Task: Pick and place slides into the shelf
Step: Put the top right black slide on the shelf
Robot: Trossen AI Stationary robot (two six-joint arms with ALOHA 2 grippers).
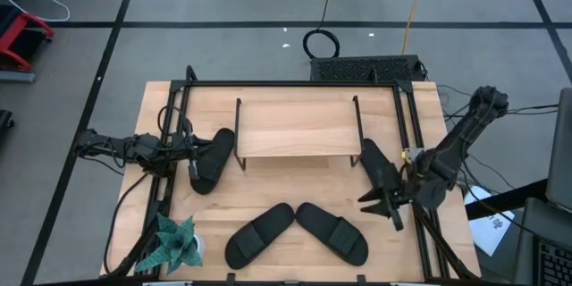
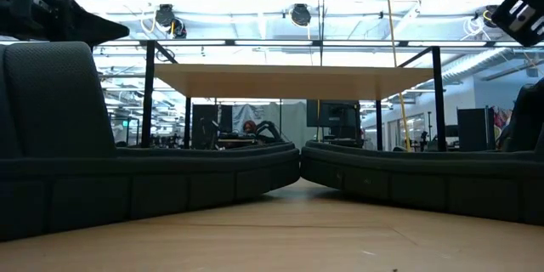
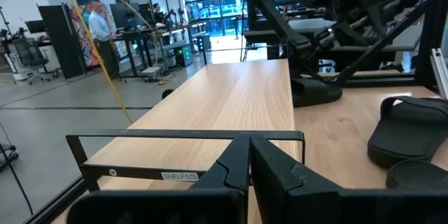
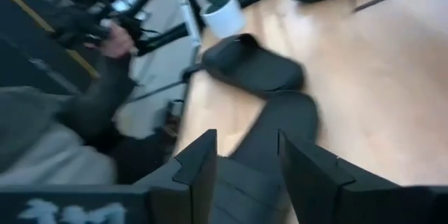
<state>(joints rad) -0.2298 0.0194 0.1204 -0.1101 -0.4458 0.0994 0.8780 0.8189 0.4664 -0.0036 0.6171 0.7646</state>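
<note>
Right gripper (image 1: 391,204) is held well above the table beside the shelf (image 1: 297,128), with no slide between its fingers. Left gripper (image 1: 189,154), clenched, rests at another slide (image 1: 211,159).

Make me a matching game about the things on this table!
Things:
1. plant
2. shelf
3. pair of slides
4. left tool

Place or state:
A. back middle of the table
B. shut
C. front left corner of the table
D. front middle of the table, lying heel to heel

Pairs: 1-C, 2-A, 3-D, 4-B
</note>
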